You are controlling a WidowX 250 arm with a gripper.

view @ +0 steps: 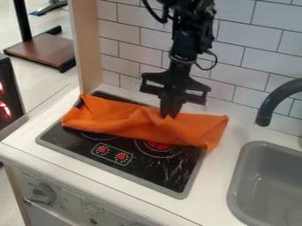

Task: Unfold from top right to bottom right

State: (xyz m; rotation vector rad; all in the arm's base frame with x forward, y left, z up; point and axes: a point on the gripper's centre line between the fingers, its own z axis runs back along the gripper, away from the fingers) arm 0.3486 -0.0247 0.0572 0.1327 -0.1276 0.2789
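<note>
The orange cloth (126, 121) lies folded in a wide, creased band across the back half of the black stovetop, its right end reaching over the stove's edge onto the counter. Above its back edge, right of the middle, my gripper (170, 115) points straight down. The fingers are together, with their tips at the cloth among its folds. Whether any fabric is pinched between them cannot be seen.
The stovetop (154, 171) shows its front part with red knobs and a burner. A grey sink (265, 183) and a dark curved faucet (272, 102) stand at the right. White wall tiles (245, 59) rise behind, and a wooden post (87, 48) stands at the back left.
</note>
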